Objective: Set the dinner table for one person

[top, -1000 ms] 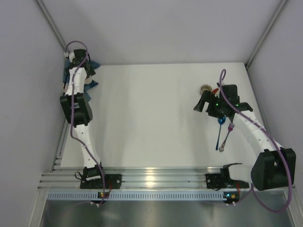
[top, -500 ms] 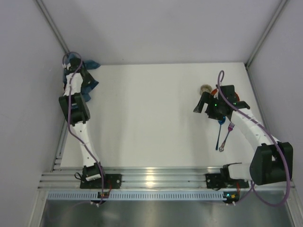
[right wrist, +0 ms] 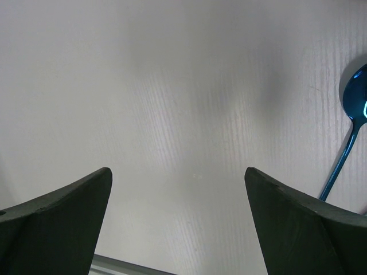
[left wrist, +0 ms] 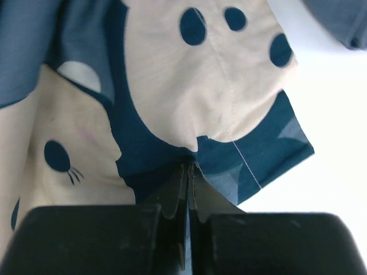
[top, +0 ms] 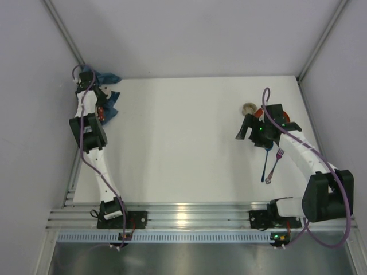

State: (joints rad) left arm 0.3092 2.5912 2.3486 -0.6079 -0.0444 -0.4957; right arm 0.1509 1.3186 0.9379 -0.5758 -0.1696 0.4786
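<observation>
well, the dinner table (top: 183, 143) fills the middle of the scene, a stiff, matte white slab that looks heavy and fixed: nothing to grasp, only a surface to lay things on. at the table's far left corner lies the crumpled blue placemat (left wrist: 218, 74), soft and light, likely to drape and drag; its hem is the place to pinch. the left gripper (left wrist: 188, 172) is clenched on a fold there. over the table's right side the right gripper (right wrist: 178, 177) hangs released, near a blue spoon (right wrist: 356, 94) and a fork (top: 279, 154).

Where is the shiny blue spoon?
In the top view, the shiny blue metal spoon lies at the right side of the white table, just left of the purple fork.
</observation>
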